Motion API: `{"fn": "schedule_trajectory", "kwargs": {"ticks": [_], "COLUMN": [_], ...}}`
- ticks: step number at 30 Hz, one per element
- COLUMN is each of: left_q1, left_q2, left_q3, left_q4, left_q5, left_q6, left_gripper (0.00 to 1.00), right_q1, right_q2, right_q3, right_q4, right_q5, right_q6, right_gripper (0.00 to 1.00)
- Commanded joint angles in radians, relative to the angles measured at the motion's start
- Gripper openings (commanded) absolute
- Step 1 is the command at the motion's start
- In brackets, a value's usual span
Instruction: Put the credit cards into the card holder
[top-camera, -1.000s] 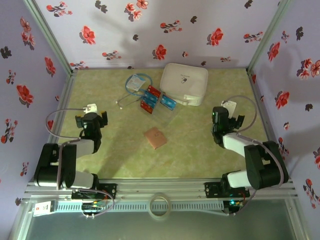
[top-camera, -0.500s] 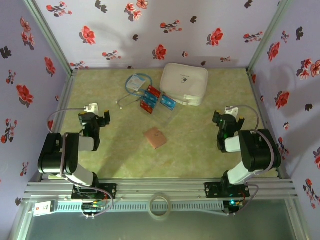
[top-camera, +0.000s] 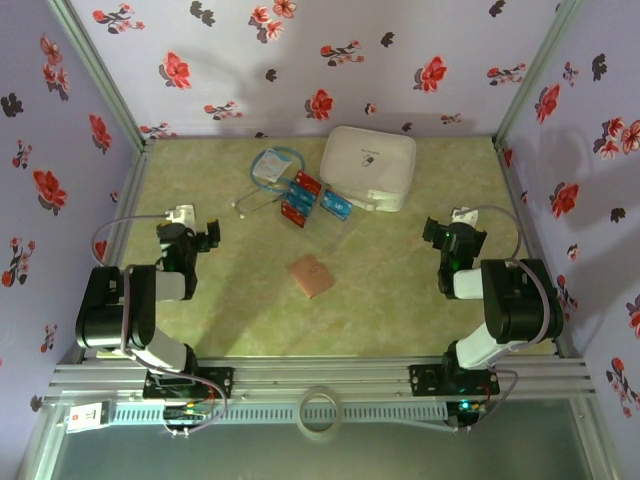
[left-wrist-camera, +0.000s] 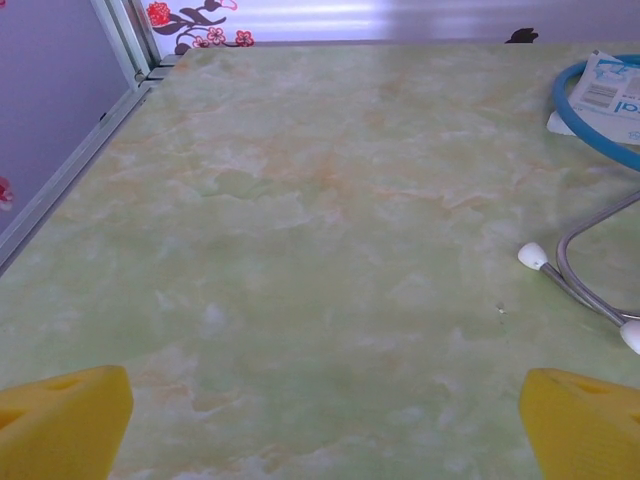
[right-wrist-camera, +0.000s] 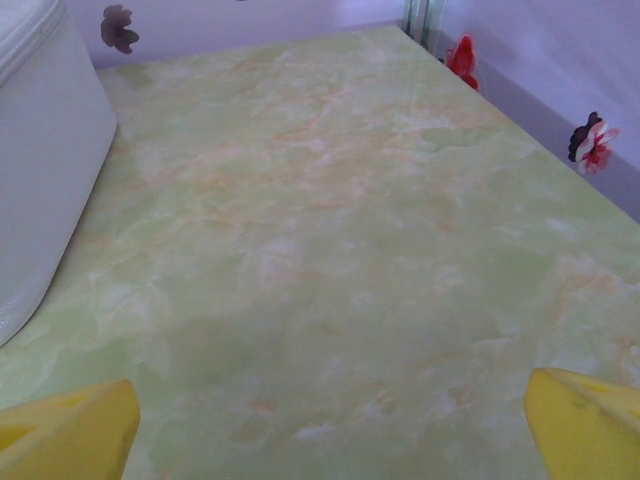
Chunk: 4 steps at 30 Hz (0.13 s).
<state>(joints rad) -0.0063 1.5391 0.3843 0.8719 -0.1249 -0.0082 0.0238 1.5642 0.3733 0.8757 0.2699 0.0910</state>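
Note:
The credit cards (top-camera: 308, 196), red and blue, lie in a small cluster at the back middle of the table. The card holder (top-camera: 310, 275), a flat tan-brown folder, rests shut on the table centre, apart from the cards. My left gripper (top-camera: 185, 230) sits low at the left, well away from both, and is open; its yellow fingertips (left-wrist-camera: 60, 420) stand wide over bare table (left-wrist-camera: 300, 250). My right gripper (top-camera: 455, 233) sits low at the right, also open, with yellow fingertips (right-wrist-camera: 65, 435) far apart and nothing between them.
A big white zip case (top-camera: 368, 167) stands at the back right of the cards, its side (right-wrist-camera: 40, 150) near my right gripper's left. A blue stethoscope (top-camera: 273, 168) lies on a packet at the back left, its earpieces (left-wrist-camera: 533, 256) ahead of my left gripper. Flowered walls enclose the table.
Both arms have moved a little and both grippers shifted slightly. Cards, holder and case have not moved.

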Motion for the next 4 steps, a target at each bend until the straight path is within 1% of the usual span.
{"fn": "schedule_trajectory", "kwargs": {"ticks": [1,3,4], "left_q1": [0.006,0.006,0.006], "left_q2": [0.004,0.004,0.002], "left_q3": [0.019,0.014,0.005], "left_q4": [-0.004,0.004,0.022], "left_q5": [0.018,0.018,0.036], "left_q6": [-0.006,-0.003,0.004], "left_gripper": [1.0,1.0,1.0], "right_q1": [-0.008,-0.007,-0.007], "right_q2": [-0.001,-0.012,-0.014], "right_q3": [0.024,0.002,-0.007], "right_q4": [-0.01,0.023,0.034], "right_q5": [-0.03,-0.032,-0.022], "right_q6": [0.025,0.019,0.022], "right_gripper": [0.99,0.99,0.99]}}
